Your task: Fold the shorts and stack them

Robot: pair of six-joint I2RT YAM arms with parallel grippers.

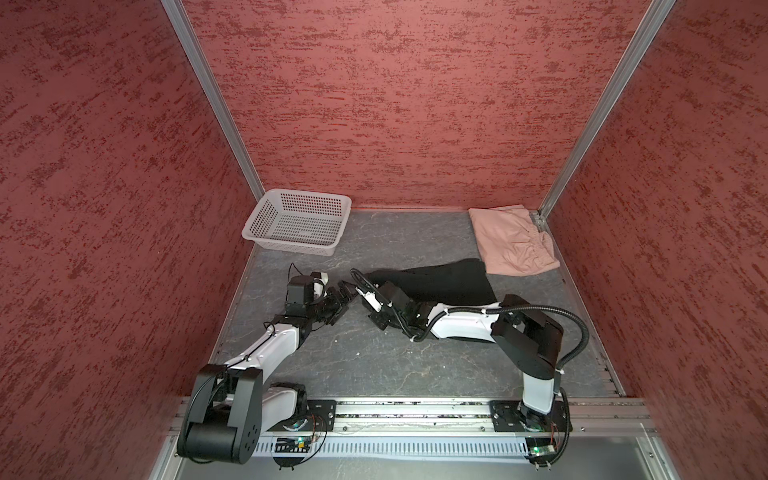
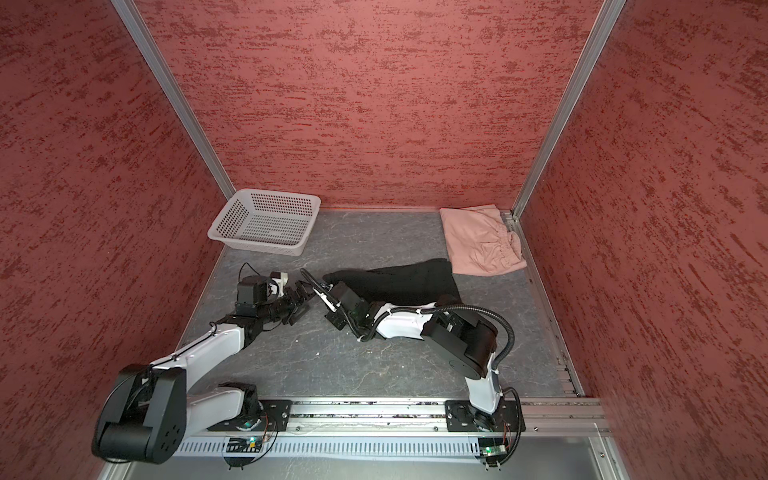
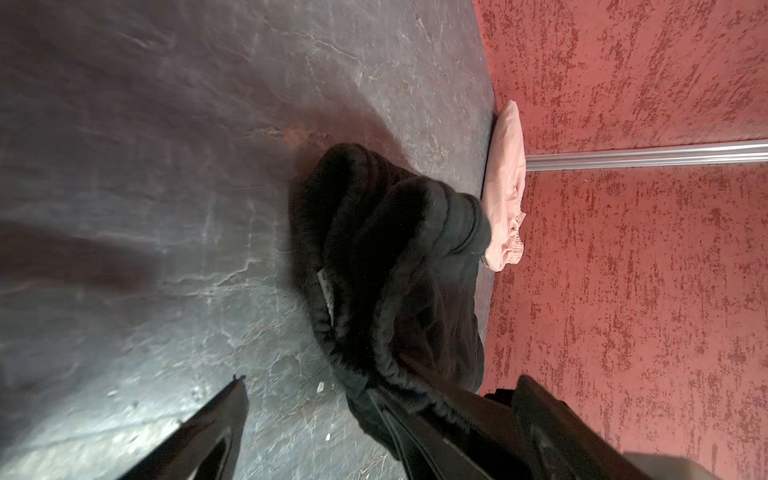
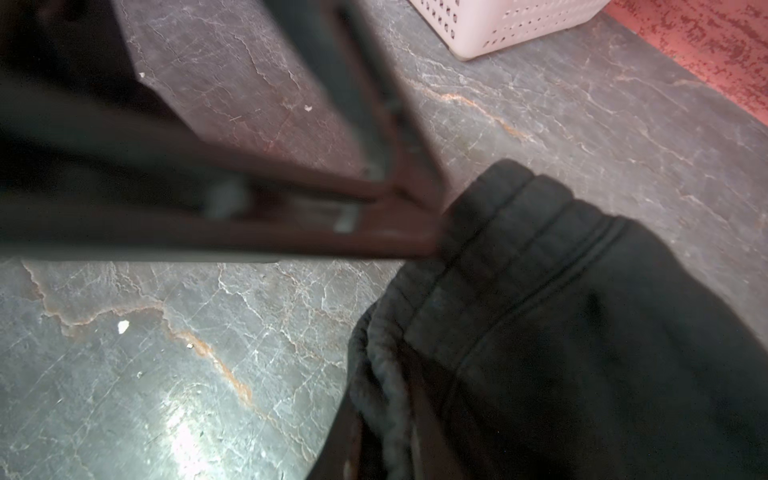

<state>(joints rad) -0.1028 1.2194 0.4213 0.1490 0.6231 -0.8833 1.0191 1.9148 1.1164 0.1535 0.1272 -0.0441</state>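
The black shorts [image 1: 449,282] [image 2: 407,282] lie mid-table, waistband end toward the left. My right gripper [image 1: 365,291] [image 2: 322,289] is shut on the waistband edge of the black shorts [image 4: 582,332], pinching it between its jaws [image 4: 382,415]. My left gripper [image 1: 347,295] [image 2: 301,293] [image 3: 307,386] is open right beside it, one finger against the black waistband [image 3: 395,249]; that finger [image 4: 374,220] touches the band's end in the right wrist view. The pink shorts [image 1: 511,241] [image 2: 478,241] [image 3: 505,187] lie folded in the back right corner.
A white perforated basket [image 1: 266,216] [image 2: 232,216] [image 4: 498,25] stands at the back left with nothing in it. Red walls close the table on three sides. The two grippers almost meet near the table's middle.
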